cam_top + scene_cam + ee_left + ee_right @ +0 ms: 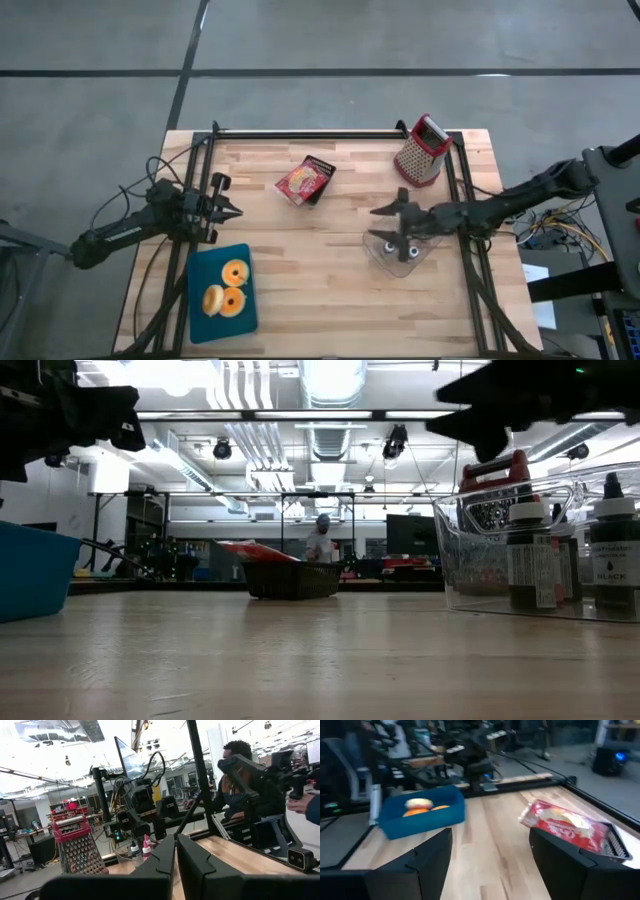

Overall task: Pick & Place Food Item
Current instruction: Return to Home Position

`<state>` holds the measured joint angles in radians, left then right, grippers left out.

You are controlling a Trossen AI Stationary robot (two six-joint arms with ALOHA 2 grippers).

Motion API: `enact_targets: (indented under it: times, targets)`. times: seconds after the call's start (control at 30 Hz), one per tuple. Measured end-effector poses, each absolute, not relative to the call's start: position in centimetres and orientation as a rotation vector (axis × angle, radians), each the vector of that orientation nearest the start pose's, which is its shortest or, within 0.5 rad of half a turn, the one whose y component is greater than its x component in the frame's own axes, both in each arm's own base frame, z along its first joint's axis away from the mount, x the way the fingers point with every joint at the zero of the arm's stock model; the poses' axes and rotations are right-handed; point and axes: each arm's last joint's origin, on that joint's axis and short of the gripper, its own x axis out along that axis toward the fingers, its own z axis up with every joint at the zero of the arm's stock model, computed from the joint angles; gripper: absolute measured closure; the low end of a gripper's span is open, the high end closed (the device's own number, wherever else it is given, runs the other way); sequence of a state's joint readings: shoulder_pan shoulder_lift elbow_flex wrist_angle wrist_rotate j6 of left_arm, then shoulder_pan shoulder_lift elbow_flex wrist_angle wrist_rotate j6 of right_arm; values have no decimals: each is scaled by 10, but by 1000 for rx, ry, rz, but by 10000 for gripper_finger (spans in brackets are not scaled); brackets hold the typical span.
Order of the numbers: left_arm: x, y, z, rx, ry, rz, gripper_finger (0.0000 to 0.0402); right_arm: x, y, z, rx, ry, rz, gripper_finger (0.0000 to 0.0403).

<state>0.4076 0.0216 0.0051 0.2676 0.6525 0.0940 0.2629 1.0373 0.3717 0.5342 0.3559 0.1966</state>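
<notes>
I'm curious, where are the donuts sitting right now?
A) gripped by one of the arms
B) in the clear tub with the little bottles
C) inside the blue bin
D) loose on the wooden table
C: the view from above shows the donuts lying side by side inside the blue bin.
</notes>
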Motion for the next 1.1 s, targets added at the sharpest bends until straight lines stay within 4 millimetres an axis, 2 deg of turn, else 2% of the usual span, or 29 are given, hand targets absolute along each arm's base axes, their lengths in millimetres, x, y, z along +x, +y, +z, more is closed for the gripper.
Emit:
enact_targets:
  times: [0.1, 0.47, 0.73, 0.97, 1.1]
  targets:
    - [90, 19, 188, 220, -229, -234, 376, 186, 45, 205, 136, 92, -62, 142]
    - [90, 19, 188, 220, -229, -235, 376, 128, 27, 173, 199, -60, -75, 142]
    - [90, 19, 188, 220, -229, -235, 376, 109, 21, 173, 200, -54, -113, 142]
    - [90, 19, 188, 220, -229, -235, 376, 94, 16, 178, 196, -132, -115, 142]
    - [90, 19, 188, 220, -229, -235, 376, 93, 16, 180, 174, -145, -109, 142]
